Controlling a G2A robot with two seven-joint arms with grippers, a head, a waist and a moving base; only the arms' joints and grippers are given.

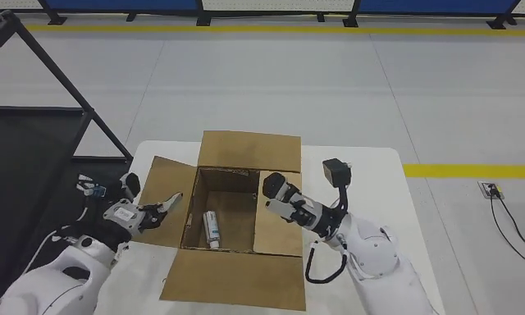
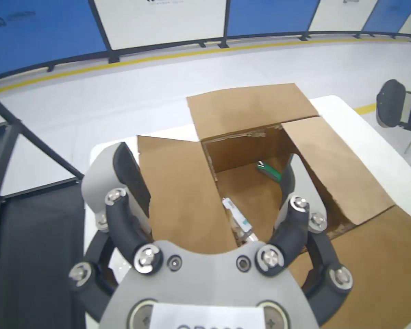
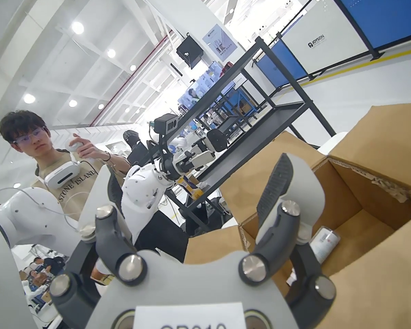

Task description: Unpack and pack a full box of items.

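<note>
White bench [image 1: 361,163], open box [image 1: 250,155]. Tube [image 1: 212,227] inside, flat: probably light, slippery; pinch mid-body. Left gripper [image 1: 166,207], right gripper [image 1: 275,196]: wide open, empty.

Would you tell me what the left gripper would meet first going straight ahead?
Probably the left flap of the cardboard box, just ahead of the open left gripper; depth is unclear, so it might pass above.

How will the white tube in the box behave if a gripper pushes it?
The tube lies flat on the box floor, so tipping seems unlikely. Its round end suggests it may roll if pushed sideways. It looks slim, so probably light.
</note>
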